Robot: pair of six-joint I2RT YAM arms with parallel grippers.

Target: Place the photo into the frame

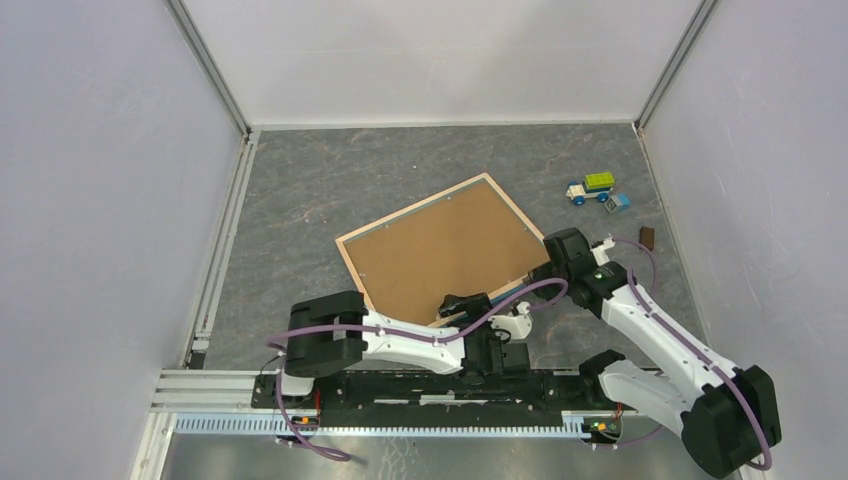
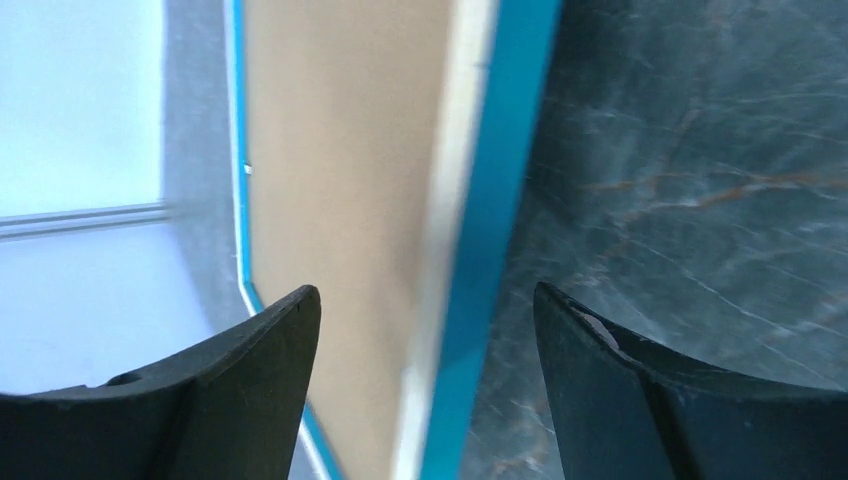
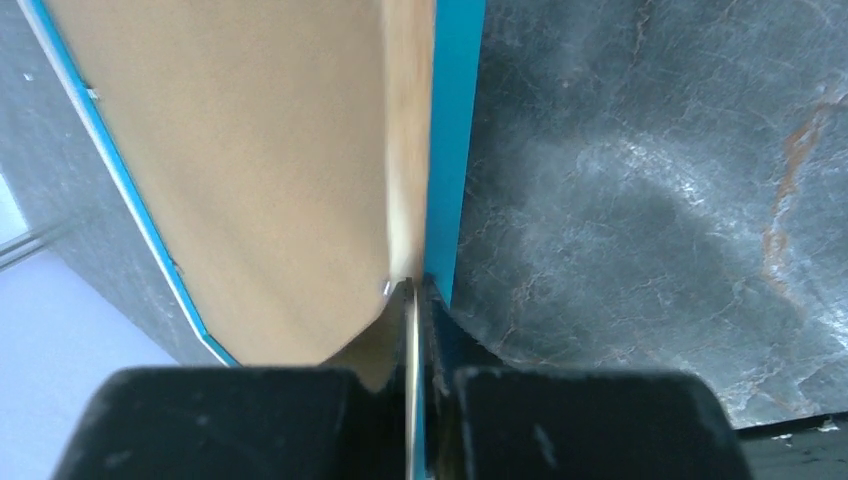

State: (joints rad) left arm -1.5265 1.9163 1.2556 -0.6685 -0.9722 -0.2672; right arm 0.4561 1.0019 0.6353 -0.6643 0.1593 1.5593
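The frame [image 1: 412, 207] lies back-up and skewed in the middle of the table, its light wood rim around a brown backing sheet [image 1: 445, 255]. My right gripper [image 1: 545, 268] is shut on the frame's right corner; the right wrist view shows the jaws pinched [image 3: 418, 285] on the blue edge [image 3: 455, 150], next to the backing [image 3: 250, 150]. My left gripper [image 1: 465, 302] is at the frame's near edge. It is open [image 2: 425, 290] and straddles the blue edge [image 2: 510, 150] without touching it. The photo is out of view.
A small toy truck [image 1: 592, 187], a blue brick [image 1: 619, 201] and a small brown piece [image 1: 647, 237] lie at the back right. White walls enclose the table on three sides. A metal rail [image 1: 215, 270] runs along the left side.
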